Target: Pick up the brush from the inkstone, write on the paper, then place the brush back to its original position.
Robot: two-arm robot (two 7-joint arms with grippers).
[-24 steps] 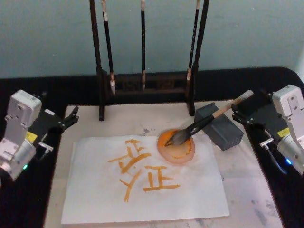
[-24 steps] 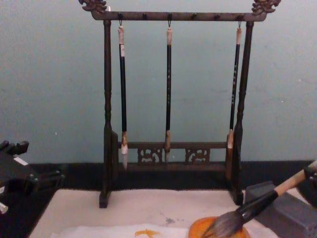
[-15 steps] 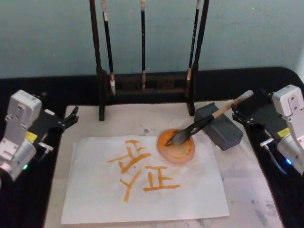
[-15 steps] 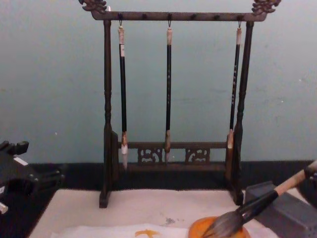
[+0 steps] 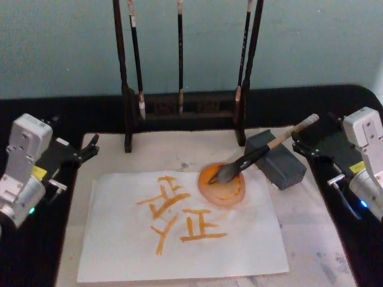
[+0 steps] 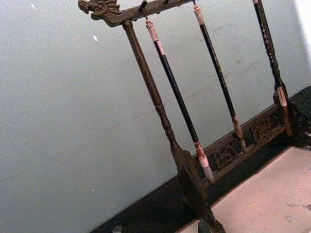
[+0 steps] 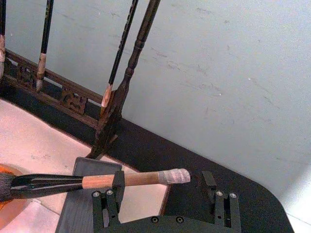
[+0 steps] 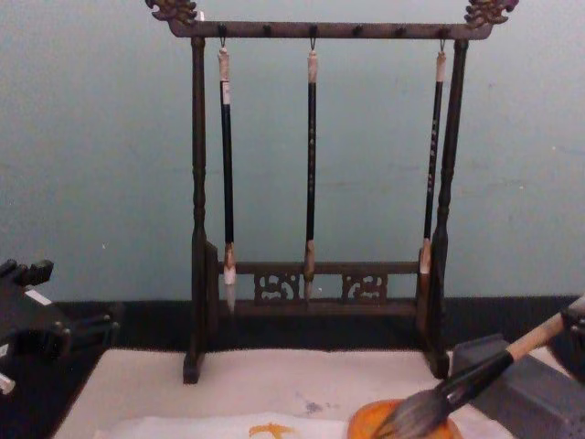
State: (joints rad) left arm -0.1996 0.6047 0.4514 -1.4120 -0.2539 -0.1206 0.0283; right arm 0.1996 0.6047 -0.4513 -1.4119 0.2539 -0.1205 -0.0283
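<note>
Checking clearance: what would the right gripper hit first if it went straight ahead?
Likely the brush: its taped handle end lies across the gap of the open right gripper, though depth is unclear.

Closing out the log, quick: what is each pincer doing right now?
Left pincer: open, holding nothing.
Right pincer: open, holding nothing; the brush rests on the grey block.

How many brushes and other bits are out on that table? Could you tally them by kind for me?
Thin hanging brushes: 3
Large brush: 1
Brush rack: 1
Paper sheet: 1
Orange dish: 1
Grey block: 1
Beige mat: 1
Grippers: 2, the left gripper and the right gripper, at the mat's sides
Total: 11
</note>
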